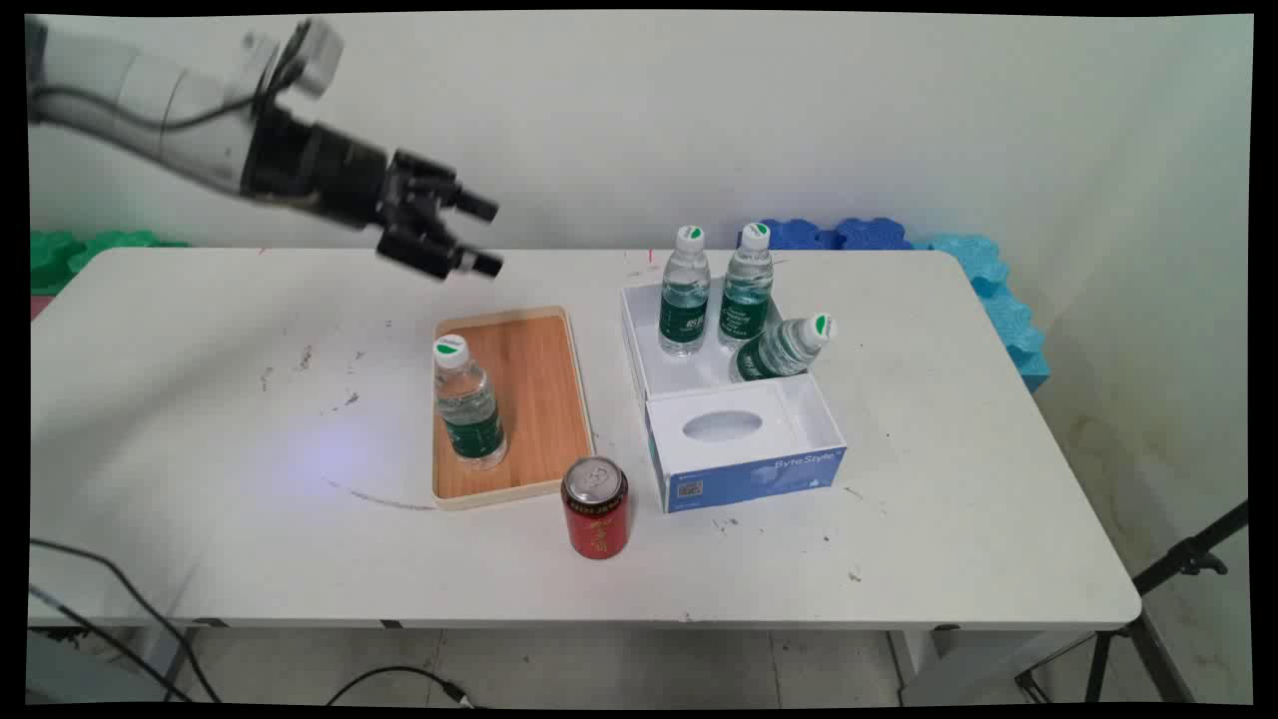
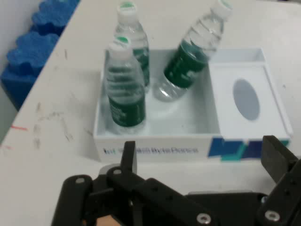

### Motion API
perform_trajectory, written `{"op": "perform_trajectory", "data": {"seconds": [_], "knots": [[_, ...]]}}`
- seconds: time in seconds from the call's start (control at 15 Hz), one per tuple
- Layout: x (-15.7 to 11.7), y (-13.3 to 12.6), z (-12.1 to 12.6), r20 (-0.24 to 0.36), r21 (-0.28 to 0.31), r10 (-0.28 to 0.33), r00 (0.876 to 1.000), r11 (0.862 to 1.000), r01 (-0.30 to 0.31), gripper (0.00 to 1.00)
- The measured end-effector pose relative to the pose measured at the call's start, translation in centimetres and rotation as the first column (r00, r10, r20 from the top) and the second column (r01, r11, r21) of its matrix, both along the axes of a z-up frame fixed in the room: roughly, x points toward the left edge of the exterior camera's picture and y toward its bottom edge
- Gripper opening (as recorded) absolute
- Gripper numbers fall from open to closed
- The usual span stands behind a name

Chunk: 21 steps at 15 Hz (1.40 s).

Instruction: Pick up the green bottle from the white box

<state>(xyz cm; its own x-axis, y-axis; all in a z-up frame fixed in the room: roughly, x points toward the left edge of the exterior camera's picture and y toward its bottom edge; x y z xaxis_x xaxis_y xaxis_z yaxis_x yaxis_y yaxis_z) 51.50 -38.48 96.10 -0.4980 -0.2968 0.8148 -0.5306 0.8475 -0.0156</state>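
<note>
Hand (image 1: 483, 236) raised above the desk (image 1: 200, 419), fingers apart, holding nothing.
The hand hangs over the far end of the wooden tray (image 1: 534, 369) — one water bottle (image 1: 467, 404) stands upright at the tray's near left. The white-and-blue box (image 1: 734, 399) lies right of the tray, holding two upright bottles (image 1: 685, 293) and one tilted bottle (image 1: 784, 348). A red can (image 1: 595, 507) stands just before the tray's near right corner.
</note>
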Motion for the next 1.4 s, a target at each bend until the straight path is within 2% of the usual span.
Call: {"op": "perform_trajectory", "data": {"seconds": [0.2, 0.47, 0.87, 1.4], "knots": [[-2.0, -2.4, 1.5, -0.007, 0.006, 0.026, 1.0, 1.0, -0.026, 1.0], [-5.2, -6.0, 1.3, -0.001, 0.033, 0.053, 0.999, 0.998, -0.053, 1.0], [-9.7, -10.9, -1.8, 0.028, 0.089, 0.073, 0.997, 0.993, -0.075, 1.0], [-13.5, -15.2, -6.6, 0.057, 0.151, 0.087, 0.995, 0.984, -0.094, 1.0]]}}
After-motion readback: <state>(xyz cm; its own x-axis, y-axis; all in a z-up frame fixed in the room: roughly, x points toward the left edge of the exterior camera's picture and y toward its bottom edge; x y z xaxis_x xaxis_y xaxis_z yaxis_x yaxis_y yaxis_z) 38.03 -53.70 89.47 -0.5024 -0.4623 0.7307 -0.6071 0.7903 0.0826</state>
